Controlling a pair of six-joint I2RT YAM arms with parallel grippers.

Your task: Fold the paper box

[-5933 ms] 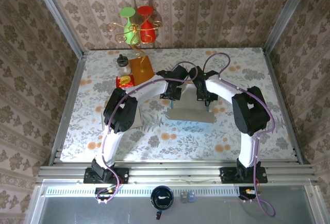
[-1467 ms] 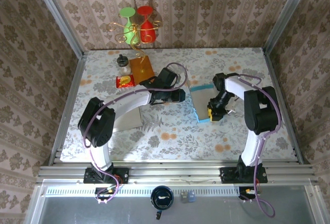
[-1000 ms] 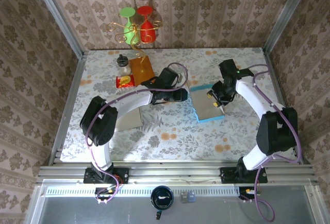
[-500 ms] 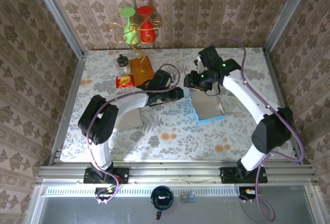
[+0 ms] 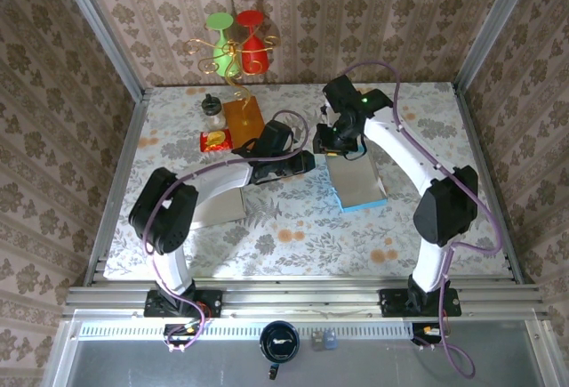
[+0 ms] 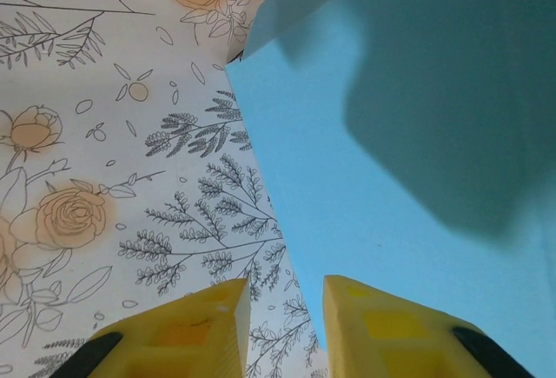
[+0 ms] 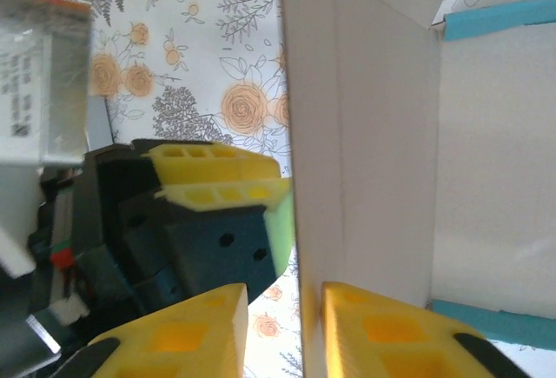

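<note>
From above, the paper box lies on the flowered table at about 3 o'clock from centre, with the left gripper at its 9 o'clock side and the right gripper at its 11 o'clock corner. On the left wrist camera, the left gripper's yellow fingers at 6 o'clock stand narrowly apart. The box's blue edge runs into their gap, and I cannot tell whether they pinch it. On the right wrist camera, the right gripper at 6 o'clock, also narrowly apart, straddles the box's white wall, its grip uncertain, while the left gripper sits against that wall at 9 o'clock.
</note>
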